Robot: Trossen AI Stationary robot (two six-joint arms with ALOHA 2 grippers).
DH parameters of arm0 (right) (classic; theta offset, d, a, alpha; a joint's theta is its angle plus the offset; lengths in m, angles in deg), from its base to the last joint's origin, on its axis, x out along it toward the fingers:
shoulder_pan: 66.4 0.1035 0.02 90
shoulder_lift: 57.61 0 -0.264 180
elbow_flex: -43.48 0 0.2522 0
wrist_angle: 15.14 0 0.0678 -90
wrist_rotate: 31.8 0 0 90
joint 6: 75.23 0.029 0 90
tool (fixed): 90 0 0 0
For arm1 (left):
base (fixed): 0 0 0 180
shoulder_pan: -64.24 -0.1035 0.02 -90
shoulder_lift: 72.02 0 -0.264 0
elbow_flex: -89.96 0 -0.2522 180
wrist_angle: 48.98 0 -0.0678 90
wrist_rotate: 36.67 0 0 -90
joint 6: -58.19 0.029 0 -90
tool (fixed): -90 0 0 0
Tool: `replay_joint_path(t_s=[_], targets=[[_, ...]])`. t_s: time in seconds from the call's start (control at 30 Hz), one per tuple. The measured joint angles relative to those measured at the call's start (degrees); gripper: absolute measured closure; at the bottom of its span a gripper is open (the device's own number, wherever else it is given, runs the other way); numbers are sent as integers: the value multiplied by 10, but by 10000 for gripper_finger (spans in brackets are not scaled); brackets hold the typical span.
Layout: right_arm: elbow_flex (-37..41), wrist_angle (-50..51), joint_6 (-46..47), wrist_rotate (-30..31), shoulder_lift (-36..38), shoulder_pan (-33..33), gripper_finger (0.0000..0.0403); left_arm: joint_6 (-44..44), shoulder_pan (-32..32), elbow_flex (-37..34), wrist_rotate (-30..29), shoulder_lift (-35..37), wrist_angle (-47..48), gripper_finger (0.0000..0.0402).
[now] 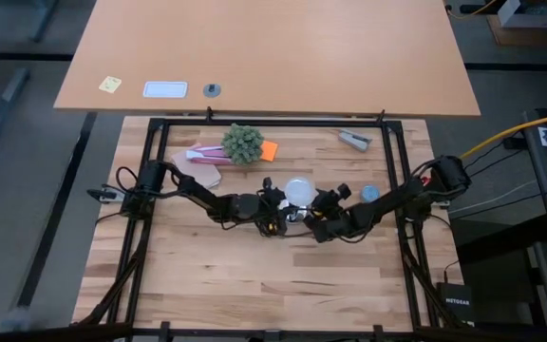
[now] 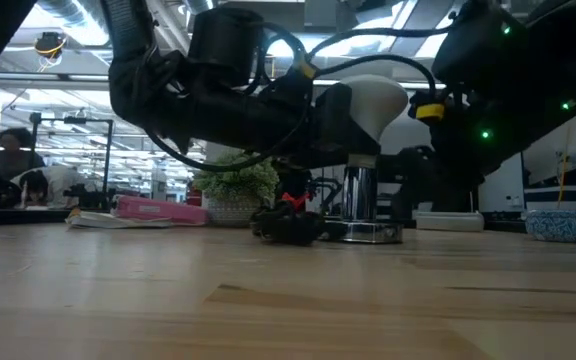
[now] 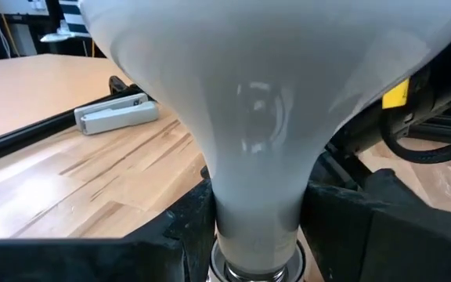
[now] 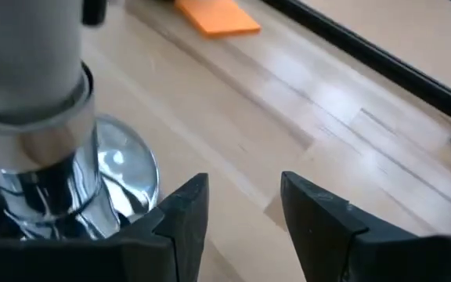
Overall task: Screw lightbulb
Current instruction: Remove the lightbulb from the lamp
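The frosted white lightbulb (image 1: pixel 298 189) stands upright at the table's middle, dome up. Its narrow lower end sits in a chrome socket (image 2: pixel 360 200), whose round foot (image 2: pixel 370 233) rests on the wood. My left gripper (image 1: pixel 278 201) reaches in from the table's left and is shut on the lightbulb (image 3: pixel 257 117). My right gripper (image 4: pixel 245 196) is open just beside the socket (image 4: pixel 49 192), on its right, with nothing between its fingers. In the high view my right gripper (image 1: pixel 315 217) is close to the bulb. My left gripper pinches the lightbulb's tapering neck (image 3: pixel 257 211) between its two fingers (image 3: pixel 182 227), just above the chrome ring of the socket (image 3: pixel 257 270). The fingers come nearly level from the table's left. The bulb stays upright, its lower end in the socket, which stands on the table.
A small potted plant (image 1: pixel 242 142), an orange note (image 1: pixel 269 150) and a pink packet (image 1: pixel 198 157) lie behind the bulb. A grey stapler (image 1: pixel 354 140) lies at the back right and a small blue dish (image 1: pixel 370 193) near my right arm. Black frame rails (image 1: pixel 273 122) border the table.
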Motion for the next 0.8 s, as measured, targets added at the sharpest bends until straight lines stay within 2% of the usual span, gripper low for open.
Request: replay_joint_path(t_s=[0.13, 0.3, 0.5, 0.8], targets=[[9, -3, -2, -24, 0, -14, 237, -13, 0, 0, 0, 2, 19, 249], [40, -69, -2, -88, 0, -35, 237, -10, 1, 0, -1, 2, 22, 249], [59, -107, 11, -134, 0, -24, 237, -11, 1, 0, -3, 2, 23, 249], [58, -193, 28, -149, -1, 14, 237, -12, 1, 0, -6, 2, 23, 249]])
